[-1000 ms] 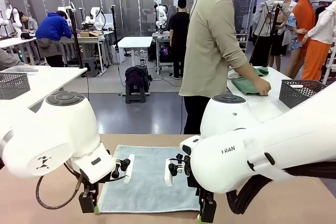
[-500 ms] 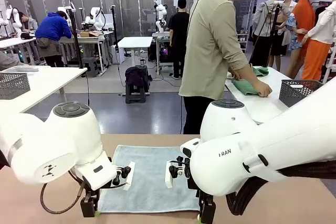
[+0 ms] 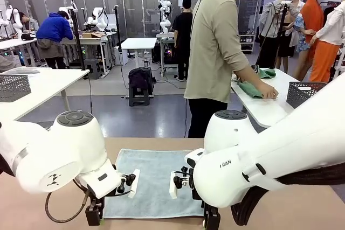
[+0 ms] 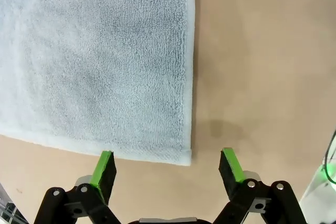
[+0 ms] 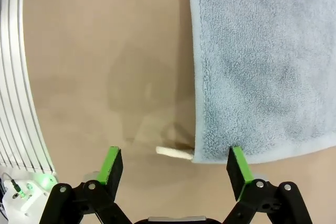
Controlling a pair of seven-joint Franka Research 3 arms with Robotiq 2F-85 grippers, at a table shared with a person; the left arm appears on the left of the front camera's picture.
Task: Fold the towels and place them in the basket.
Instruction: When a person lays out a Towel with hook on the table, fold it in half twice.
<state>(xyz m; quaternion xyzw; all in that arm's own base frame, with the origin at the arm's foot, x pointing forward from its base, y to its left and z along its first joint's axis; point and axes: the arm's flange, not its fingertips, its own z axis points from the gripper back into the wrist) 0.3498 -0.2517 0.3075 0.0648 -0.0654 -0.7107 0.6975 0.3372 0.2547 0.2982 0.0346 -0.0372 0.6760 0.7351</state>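
Observation:
One pale blue-grey towel (image 3: 153, 181) lies flat and unfolded on the tan table (image 3: 302, 211), between my two arms. My left gripper (image 3: 94, 218) hangs over its near left corner. In the left wrist view that gripper (image 4: 168, 167) is open, and the towel (image 4: 94, 61) has its corner between the green pads (image 4: 105, 167). My right gripper (image 3: 210, 220) is open at the near right corner. In the right wrist view the gripper (image 5: 176, 167) straddles the towel (image 5: 262, 61) corner, where a small loop (image 5: 173, 152) sticks out. Two baskets are in view.
A person (image 3: 215, 52) stands past the table's far edge, turned to a white side table (image 3: 264, 109) and handling green cloths (image 3: 253, 89). A dark mesh basket (image 3: 308, 94) sits on that side table, another (image 3: 13, 86) on a white table at the left.
Both arms have sunk lower over the towel's near corners, the left one also shifting a little right. The jaws stayed open. The towel has not moved.

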